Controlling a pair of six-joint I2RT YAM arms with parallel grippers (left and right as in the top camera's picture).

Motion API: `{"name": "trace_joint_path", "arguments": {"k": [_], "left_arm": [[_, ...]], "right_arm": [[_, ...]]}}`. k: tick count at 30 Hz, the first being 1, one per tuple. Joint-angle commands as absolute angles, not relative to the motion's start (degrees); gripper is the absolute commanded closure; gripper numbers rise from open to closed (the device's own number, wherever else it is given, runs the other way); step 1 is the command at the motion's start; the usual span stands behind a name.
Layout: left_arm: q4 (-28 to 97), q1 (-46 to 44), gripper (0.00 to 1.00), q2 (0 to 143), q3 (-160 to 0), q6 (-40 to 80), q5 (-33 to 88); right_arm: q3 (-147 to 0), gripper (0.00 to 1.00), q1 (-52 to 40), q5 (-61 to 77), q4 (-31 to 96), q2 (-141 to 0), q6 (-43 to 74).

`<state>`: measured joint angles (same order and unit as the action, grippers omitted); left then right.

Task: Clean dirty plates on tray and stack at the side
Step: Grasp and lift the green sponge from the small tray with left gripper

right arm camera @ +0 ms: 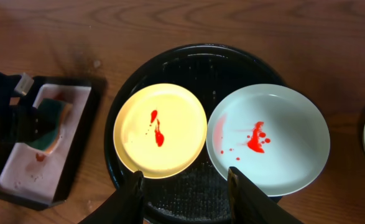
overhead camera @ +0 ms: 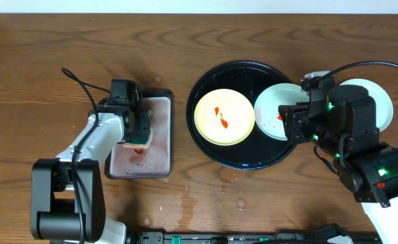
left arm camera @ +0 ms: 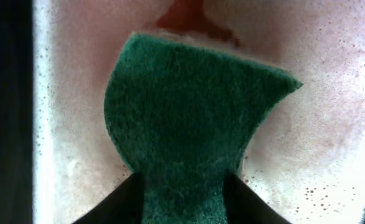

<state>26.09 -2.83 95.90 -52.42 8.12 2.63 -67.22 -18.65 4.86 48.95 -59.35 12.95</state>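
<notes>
Nothing legible here: no text, label, brand, number or sign can be read in any of the three views.
</notes>
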Motion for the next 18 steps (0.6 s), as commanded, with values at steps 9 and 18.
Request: {"name": "trace_joint_path", "arguments": {"k": [9, 18], "left_arm": [[26.06, -2.96, 0.89, 99.46, -51.64, 7.81, 3.03], [28.29, -2.96, 0.93, 99.15, -52.49, 7.84, 3.64]], "right_arm": [[-67.48, 0.60, -18.20, 4.32, 49.12, -59.16, 12.80], [-67.48, 0.60, -18.20, 4.32, 49.08, -59.13, 12.80]]}}
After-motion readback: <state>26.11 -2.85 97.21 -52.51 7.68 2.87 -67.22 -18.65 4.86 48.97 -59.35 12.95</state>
